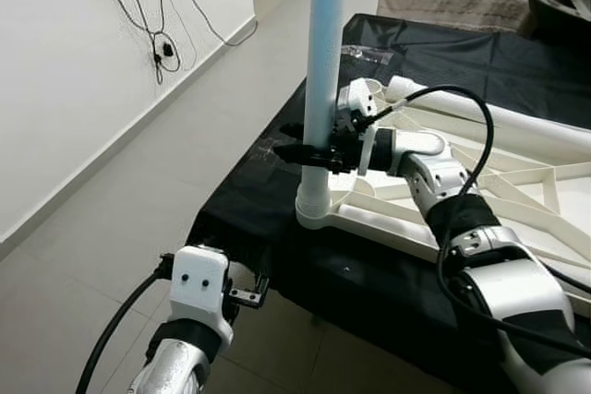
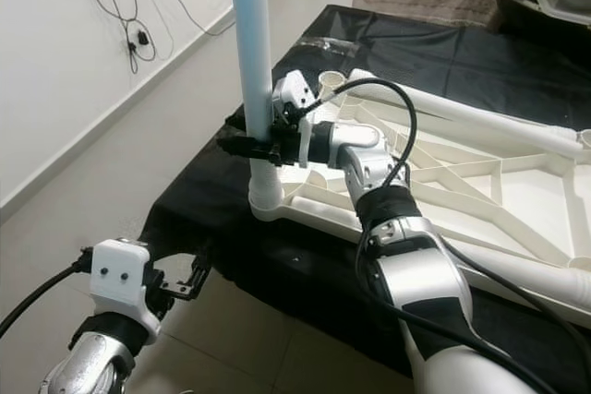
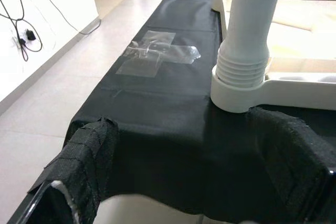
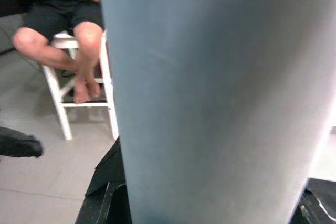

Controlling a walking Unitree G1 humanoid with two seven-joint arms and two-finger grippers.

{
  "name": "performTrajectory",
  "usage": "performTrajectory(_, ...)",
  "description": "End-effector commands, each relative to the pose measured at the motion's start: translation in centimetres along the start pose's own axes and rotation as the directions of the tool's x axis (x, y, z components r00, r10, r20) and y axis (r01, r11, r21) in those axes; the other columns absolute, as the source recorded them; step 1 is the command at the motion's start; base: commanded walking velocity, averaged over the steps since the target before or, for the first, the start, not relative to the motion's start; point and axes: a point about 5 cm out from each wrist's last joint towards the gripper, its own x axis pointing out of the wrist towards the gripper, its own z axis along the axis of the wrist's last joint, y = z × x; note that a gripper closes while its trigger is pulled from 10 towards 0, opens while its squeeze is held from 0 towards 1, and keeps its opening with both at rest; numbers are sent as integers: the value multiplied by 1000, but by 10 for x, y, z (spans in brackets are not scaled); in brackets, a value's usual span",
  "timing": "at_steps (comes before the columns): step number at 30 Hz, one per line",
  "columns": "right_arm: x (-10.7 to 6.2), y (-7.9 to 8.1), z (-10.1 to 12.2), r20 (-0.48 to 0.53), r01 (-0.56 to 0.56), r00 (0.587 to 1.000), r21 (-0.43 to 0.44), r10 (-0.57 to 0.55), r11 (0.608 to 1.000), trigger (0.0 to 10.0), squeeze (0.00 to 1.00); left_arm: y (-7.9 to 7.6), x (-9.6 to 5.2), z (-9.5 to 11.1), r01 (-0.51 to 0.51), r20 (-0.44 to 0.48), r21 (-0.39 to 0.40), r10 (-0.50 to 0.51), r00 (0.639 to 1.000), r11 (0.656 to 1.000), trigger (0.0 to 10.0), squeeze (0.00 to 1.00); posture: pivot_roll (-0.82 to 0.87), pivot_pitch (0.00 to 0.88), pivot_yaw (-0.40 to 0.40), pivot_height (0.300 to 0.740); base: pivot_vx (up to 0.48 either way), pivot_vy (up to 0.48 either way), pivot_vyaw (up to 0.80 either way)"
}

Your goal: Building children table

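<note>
A white plastic tabletop [image 1: 526,193] lies upside down on a black cloth. A light blue table leg [image 1: 325,43] stands upright in the white corner socket [image 1: 312,207] at the tabletop's near left corner. My right gripper [image 1: 309,153] is shut on this leg just above the socket, and in the right wrist view the leg [image 4: 210,98] is pressed close to the camera. My left gripper [image 1: 249,293] hangs low in front of the cloth's edge, open and holding nothing. Its fingers [image 3: 84,166] point at the threaded base of the leg [image 3: 243,66].
A white tube runs along the far side of the tabletop. Clear plastic wrap [image 3: 157,53] lies on the black cloth [image 1: 434,53]. Cables [image 1: 162,43] hang on the white wall to the left. A person sits on a white stool [image 4: 58,98].
</note>
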Motion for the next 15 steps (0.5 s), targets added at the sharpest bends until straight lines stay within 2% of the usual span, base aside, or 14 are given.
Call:
performTrajectory(1, -2, 5, -30, -122, 48, 992, 53, -42, 997, 10000, 0, 1, -1, -5, -5, -20, 15, 5, 1000, 1000, 10000, 0, 74, 145, 12, 740, 0, 0, 0)
performTrajectory(4, 0, 6, -33, -137, 92, 987, 71, -81, 993, 10000, 0, 1, -1, -5, -5, -19, 15, 5, 1000, 1000, 10000, 0, 74, 145, 12, 740, 0, 0, 0)
performTrajectory(8, 0, 2, -38, -130, 267, 959, 103, -253, 958, 10000, 0, 1, 0, -6, -5, -19, 15, 5, 1000, 1000, 10000, 0, 68, 147, 13, 740, 0, 0, 0)
performTrajectory(9, 0, 2, -38, -130, 267, 959, 103, -253, 958, 10000, 0, 1, 0, -6, -5, -19, 15, 5, 1000, 1000, 10000, 0, 68, 147, 13, 740, 0, 0, 0)
performTrajectory(11, -3, -1, -41, -129, 349, 934, 111, -335, 931, 10000, 0, 2, 1, -6, -4, -19, 15, 4, 1000, 1000, 10000, 0, 63, 145, 16, 740, 0, 0, 0)
performTrajectory(12, -5, -3, -43, -129, 412, 909, 136, -397, 901, 10000, 0, 2, 1, -6, -4, -20, 15, 5, 1000, 1000, 10000, 0, 62, 144, 16, 740, 0, 0, 0)
performTrajectory(13, -9, -5, -46, -128, 496, 868, 144, -480, 857, 10000, 0, 2, 1, -6, -5, -20, 16, 6, 1000, 1000, 10000, 0, 62, 144, 16, 740, 0, 0, 0)
performTrajectory(15, -9, -5, -46, -128, 496, 868, 144, -480, 857, 10000, 0, 2, 1, -6, -5, -20, 16, 6, 1000, 1000, 10000, 0, 62, 144, 16, 740, 0, 0, 0)
